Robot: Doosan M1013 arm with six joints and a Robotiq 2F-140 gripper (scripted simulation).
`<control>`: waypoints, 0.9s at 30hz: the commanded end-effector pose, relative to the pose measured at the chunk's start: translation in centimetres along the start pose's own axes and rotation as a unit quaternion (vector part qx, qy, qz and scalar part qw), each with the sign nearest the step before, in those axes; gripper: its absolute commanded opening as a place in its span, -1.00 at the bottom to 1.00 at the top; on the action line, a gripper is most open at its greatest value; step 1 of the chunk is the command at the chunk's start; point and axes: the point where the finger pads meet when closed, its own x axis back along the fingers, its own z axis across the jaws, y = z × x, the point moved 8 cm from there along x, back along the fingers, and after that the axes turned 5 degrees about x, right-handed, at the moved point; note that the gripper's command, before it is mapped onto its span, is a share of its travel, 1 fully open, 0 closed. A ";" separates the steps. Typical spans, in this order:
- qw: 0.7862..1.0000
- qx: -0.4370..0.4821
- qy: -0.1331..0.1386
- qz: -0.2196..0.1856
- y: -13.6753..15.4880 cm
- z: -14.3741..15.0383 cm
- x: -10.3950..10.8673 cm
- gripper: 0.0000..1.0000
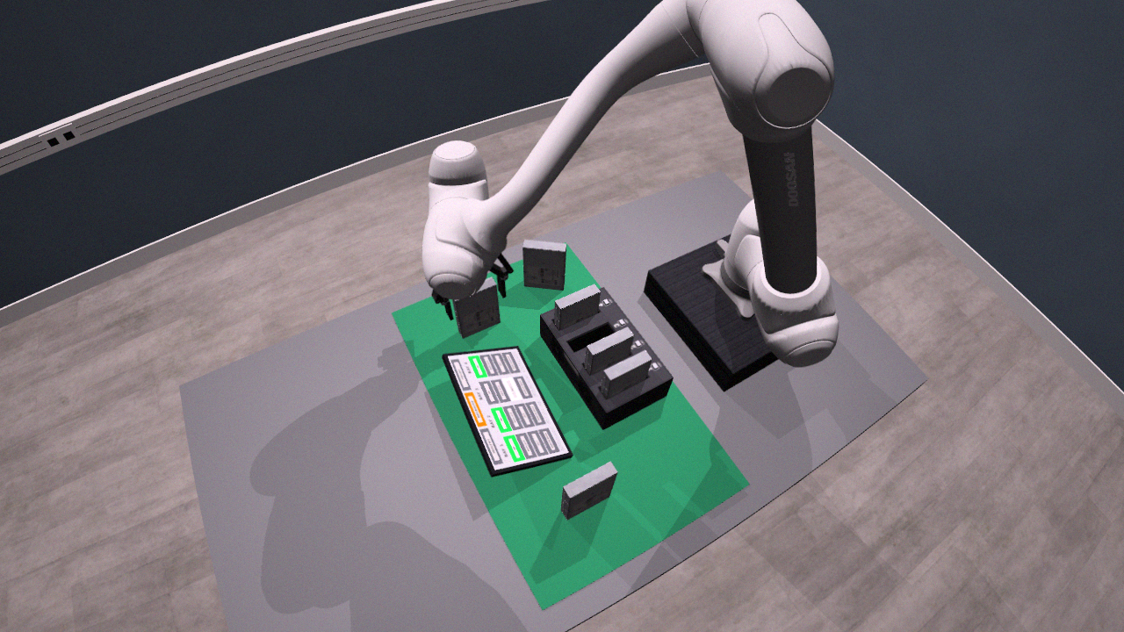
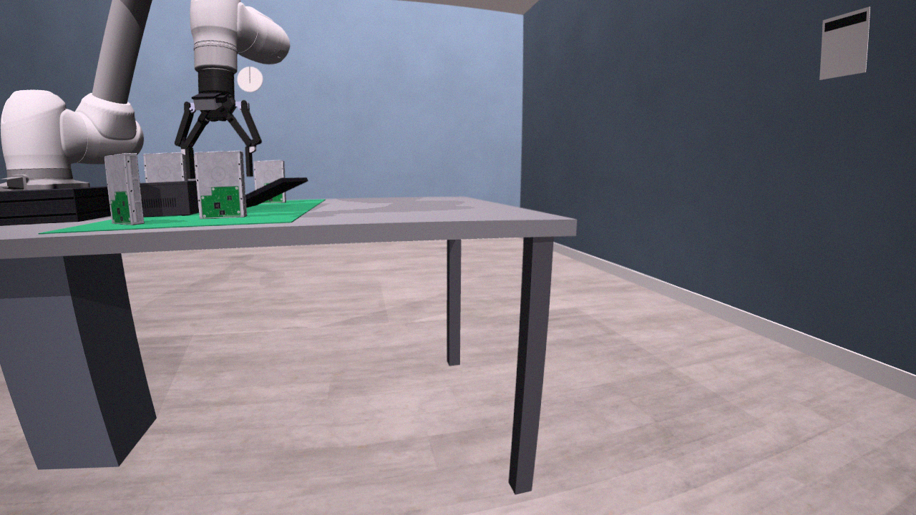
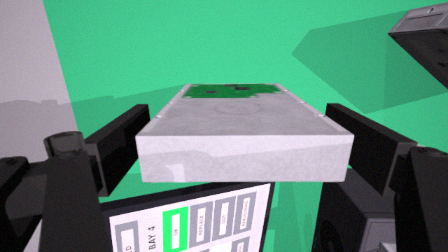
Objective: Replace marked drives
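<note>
"On the green rectangular mat (image 1: 652, 511) (image 2: 281, 214) (image 3: 140, 42), what to look for first?"

"At the silver-grey, box-shaped metal drive with a green circuit board (image 1: 478, 312) (image 2: 220, 167) (image 3: 245, 157). Standing upright on the mat, board end low."

"And with the black two-finger gripper (image 1: 477, 304) (image 2: 220, 172) (image 3: 236, 121)?"

"Spread wide around that drive, with gaps at both sides in the wrist view. Not gripping."

"Nearby?"

"Just beside, upright on the mat, another grey metal drive (image 1: 544, 265) (image 2: 122, 185) (image 3: 427, 42). Well apart, beyond the tilted black-framed screen (image 1: 507, 408) (image 2: 281, 184) (image 3: 189, 224), also upright: a third grey drive (image 1: 587, 491) (image 2: 272, 176)."

"In the black blocky dock (image 1: 605, 406) (image 2: 182, 198) (image 3: 336, 206)?"

"Three grey slab-shaped drives (image 1: 577, 308) (image 1: 609, 349) (image 1: 627, 374), upright, with a dark open slot (image 1: 591, 335) between one and the other two. Flat on the mat, by the look of the dock."

"On the screen?"

"In green, OK for Bay 4. Green also in two other rows; in the remaining row, a white box, too small to read. Along one edge, an orange box."
</note>
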 end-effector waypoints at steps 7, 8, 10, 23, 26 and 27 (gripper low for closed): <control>1.000 0.000 -0.001 0.000 0.0 0.0 0.1 0.78; 1.000 0.000 -0.001 0.000 0.0 0.0 0.1 0.78; 1.000 0.000 -0.001 0.000 0.0 0.0 0.1 0.78; 1.000 0.000 -0.001 0.000 0.0 0.0 1.5 0.78; 1.000 0.000 -0.001 0.000 0.0 0.0 2.5 0.78; 1.000 0.000 -0.001 0.000 0.0 0.0 2.9 0.78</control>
